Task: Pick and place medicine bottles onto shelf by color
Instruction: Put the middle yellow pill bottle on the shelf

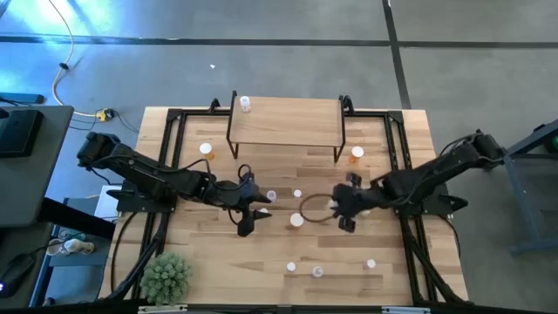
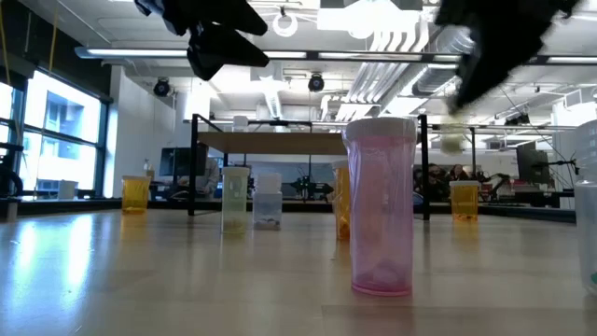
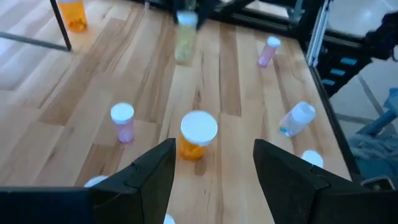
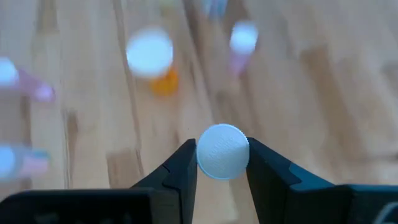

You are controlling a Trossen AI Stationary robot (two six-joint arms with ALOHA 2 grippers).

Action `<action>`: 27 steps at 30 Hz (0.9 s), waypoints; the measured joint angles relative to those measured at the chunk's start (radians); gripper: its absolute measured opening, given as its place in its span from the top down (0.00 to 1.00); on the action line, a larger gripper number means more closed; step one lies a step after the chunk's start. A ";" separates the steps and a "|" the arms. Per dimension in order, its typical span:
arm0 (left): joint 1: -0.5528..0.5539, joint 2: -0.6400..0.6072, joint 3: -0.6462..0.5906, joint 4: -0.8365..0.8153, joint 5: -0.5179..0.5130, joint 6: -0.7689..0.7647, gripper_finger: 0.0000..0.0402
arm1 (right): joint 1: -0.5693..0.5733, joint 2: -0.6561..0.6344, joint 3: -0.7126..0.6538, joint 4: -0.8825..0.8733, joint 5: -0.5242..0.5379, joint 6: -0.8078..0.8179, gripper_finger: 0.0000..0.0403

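Progress looks slight to you from above: one white-capped bottle [image 1: 245, 104] stands on the shelf [image 1: 288, 122]; the others are scattered over the worktop [image 1: 209, 253]; level across the worktop, a pink bottle [image 2: 381, 207] stands nearest; the left gripper [image 3: 212, 163] hovers, jaws apart, over an orange bottle [image 3: 197, 134]; the right gripper [image 4: 221, 163] has its jaws closed on a white bottle cap [image 4: 222, 151], lifted.

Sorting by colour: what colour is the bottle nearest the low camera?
Pink, translucent bottle; clearest in the low view.

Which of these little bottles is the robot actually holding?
The white-capped bottle pinched between the right gripper fingers; all the others stand or lie free on the table or shelf.
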 joint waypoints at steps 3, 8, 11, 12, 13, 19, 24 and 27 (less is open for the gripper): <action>0.001 -0.003 0.001 -0.038 0.023 0.002 0.49 | -0.072 0.000 0.101 -0.044 0.001 -0.080 0.74; 0.003 -0.010 0.000 -0.096 0.015 0.000 0.49 | -0.213 0.000 0.271 -0.111 0.001 -0.201 0.74; 0.007 -0.009 0.000 -0.129 0.015 -0.038 0.49 | -0.316 0.000 0.366 -0.145 0.001 -0.262 0.74; 0.007 -0.009 0.000 -0.142 0.015 -0.052 0.49 | -0.353 0.000 0.396 -0.162 0.001 -0.275 0.74; 0.007 -0.009 0.000 -0.158 0.014 -0.063 0.49 | -0.392 0.000 0.427 -0.182 0.001 -0.288 0.74; 0.008 -0.009 0.000 -0.181 0.008 -0.077 0.49 | -0.624 0.000 0.573 -0.286 0.002 -0.345 0.74; 0.021 -0.009 0.000 -0.178 -0.013 -0.077 0.49 | -0.797 0.001 0.644 -0.328 0.001 -0.353 0.74; 0.029 -0.009 0.000 -0.178 -0.011 -0.077 0.49 | -0.871 0.013 0.674 -0.333 -0.005 -0.338 0.74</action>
